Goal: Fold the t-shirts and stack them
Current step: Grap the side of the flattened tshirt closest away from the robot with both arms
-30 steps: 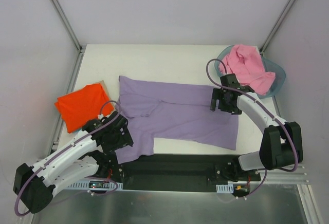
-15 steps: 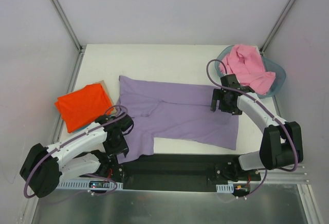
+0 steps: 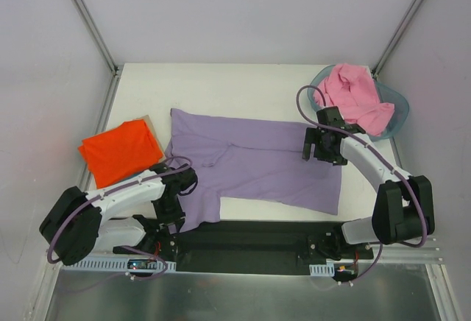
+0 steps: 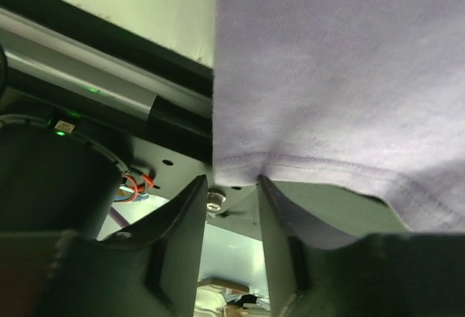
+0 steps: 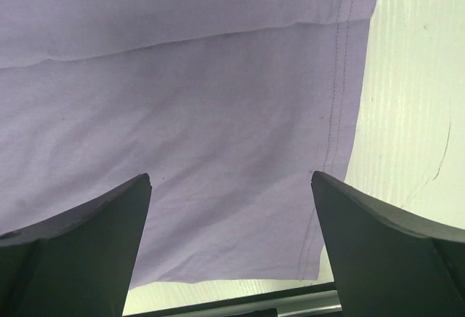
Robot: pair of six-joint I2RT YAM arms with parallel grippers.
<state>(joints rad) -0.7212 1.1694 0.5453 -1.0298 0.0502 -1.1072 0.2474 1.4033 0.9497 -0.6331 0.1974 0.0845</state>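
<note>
The worktop (image 3: pixel 221 85) is a plain white board inside a booth of pale, bare walls (image 3: pixel 243 12), with slanting metal posts (image 3: pixel 85 15) at its far corners. A black rail (image 3: pixel 250 236) runs along the near edge and carries both arm bases. Below it lies a sheet of brushed metal (image 3: pixel 243 299).

The lavender t-shirt (image 3: pixel 257 163) lies spread across the middle of the board, with one flap reaching down to the rail at the left. An orange-red t-shirt (image 3: pixel 118 152) sits folded at the left edge, apart from the lavender one. At the far right corner a pink t-shirt (image 3: pixel 352 96) is heaped in a grey-blue basket (image 3: pixel 397 107).

The left end effector (image 4: pixel 232 180) is low over that near-left flap. A narrow gap shows between its fingers and the hem's corner lies across their tips, slightly puckered — no pinch shows. The right end effector (image 5: pixel 231 177) hangs over the shirt's right side, near the stitched hem, jaws spread wide and empty.
</note>
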